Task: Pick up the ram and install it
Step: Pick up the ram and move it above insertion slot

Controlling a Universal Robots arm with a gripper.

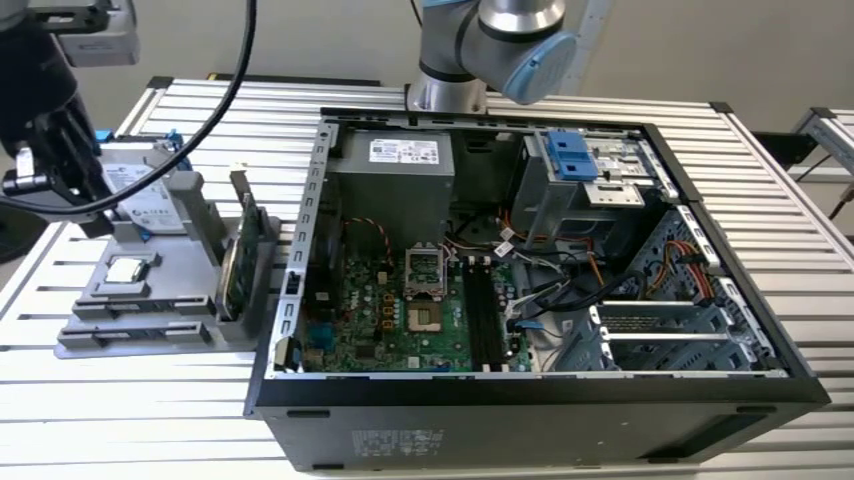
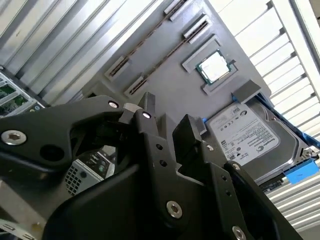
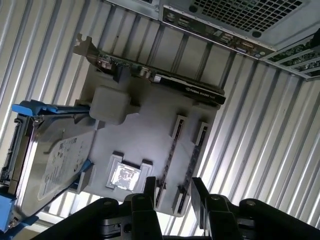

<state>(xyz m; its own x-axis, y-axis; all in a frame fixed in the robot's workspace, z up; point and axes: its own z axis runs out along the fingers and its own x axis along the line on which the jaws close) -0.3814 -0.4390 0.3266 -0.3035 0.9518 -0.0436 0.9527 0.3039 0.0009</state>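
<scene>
The ram stands on edge as a thin dark strip in a slot of the grey holder, with a second such strip beside it. It shows as a brownish line in the second wrist view. My gripper hangs above the holder, over one end of those slots. It is open, with nothing between its black fingers. In the exterior view the gripper is at the far left, over the holder. The black motherboard slots lie inside the open computer case.
On the holder lie a silver hard drive in a blue frame, a small square processor chip and an upright graphics card. The arm's base stands behind the case. Everything rests on a ribbed metal table.
</scene>
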